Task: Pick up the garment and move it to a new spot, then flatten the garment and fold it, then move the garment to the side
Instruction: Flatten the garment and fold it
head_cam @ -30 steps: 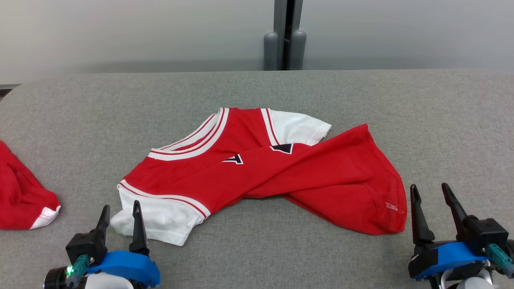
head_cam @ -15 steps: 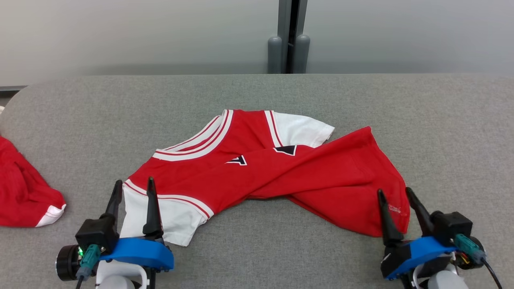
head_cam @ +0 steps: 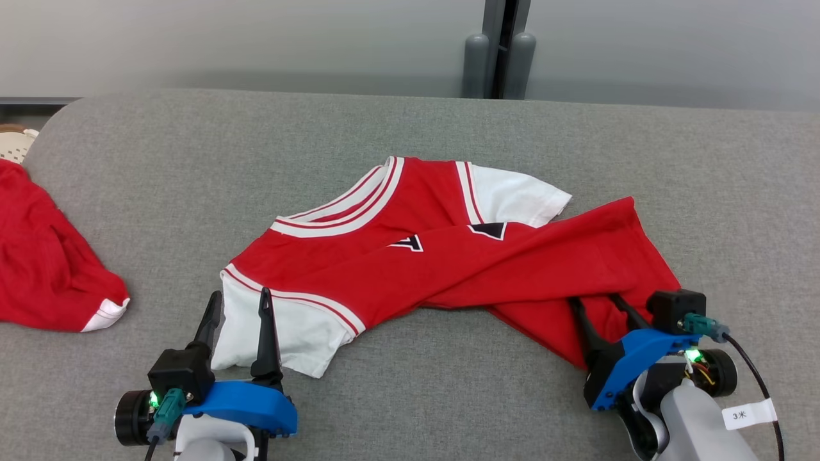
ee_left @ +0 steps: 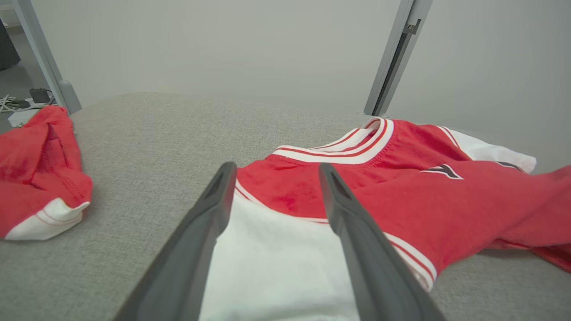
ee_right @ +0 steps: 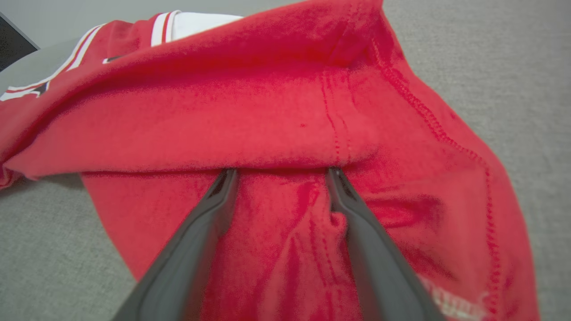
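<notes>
Now | garment (head_cam: 448,256) twisted at bench (head_cam: 410,397) centre, toward the near edge | left claw (head_cam: 237,304) spread astride white sleeve (head_cam: 282,326) | right claw (head_cam: 592,299) spread, tips under red hem fold (ee_right: 285,147) | risk: pinching one layer only, so lifting tightens the twist; sleeve may slip out

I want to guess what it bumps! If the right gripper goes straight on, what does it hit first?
The red garment: the open right gripper points straight into its raised fold, fingertips at the edge. Depth beyond is unclear.
</notes>
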You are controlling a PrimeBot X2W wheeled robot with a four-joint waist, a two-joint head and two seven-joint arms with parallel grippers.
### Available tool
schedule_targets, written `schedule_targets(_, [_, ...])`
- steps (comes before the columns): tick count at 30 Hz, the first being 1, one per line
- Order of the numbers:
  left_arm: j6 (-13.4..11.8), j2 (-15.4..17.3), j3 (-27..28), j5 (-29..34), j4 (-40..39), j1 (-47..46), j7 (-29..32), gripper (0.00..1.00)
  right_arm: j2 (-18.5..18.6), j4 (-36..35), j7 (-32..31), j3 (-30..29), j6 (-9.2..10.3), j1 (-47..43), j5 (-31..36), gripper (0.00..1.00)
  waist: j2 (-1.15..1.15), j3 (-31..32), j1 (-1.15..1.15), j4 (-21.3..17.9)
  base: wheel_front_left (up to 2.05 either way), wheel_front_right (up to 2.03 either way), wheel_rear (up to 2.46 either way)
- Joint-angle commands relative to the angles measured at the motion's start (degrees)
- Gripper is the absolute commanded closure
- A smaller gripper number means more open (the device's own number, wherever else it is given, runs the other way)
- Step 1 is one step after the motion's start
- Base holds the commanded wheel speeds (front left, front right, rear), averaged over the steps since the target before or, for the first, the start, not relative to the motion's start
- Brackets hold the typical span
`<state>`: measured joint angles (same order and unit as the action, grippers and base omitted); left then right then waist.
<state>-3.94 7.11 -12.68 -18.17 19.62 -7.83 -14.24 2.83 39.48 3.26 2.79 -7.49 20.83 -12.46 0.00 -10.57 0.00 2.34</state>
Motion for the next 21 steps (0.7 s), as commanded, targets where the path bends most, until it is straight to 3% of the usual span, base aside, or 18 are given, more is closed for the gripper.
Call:
schedule_targets(1, [0.18,0.03,-0.06,0.00,0.10,-0.90,-0.35,0.00,0.11,0.47,0.04,0.14,-0.01,1.45,-0.67,0.00,0.00,-0.23,0.00,0.30,0.00,0.00,0.00])
schedule_targets(21, [0.26,0.20,-1.05,0.18,0.68,-1.07,-0.77,0.00,0.16,4.72,-0.28,-3.81,-0.01,8.70,1.54,0.00,0.00,-0.69,0.00,1.50,0.00,0.00,0.00])
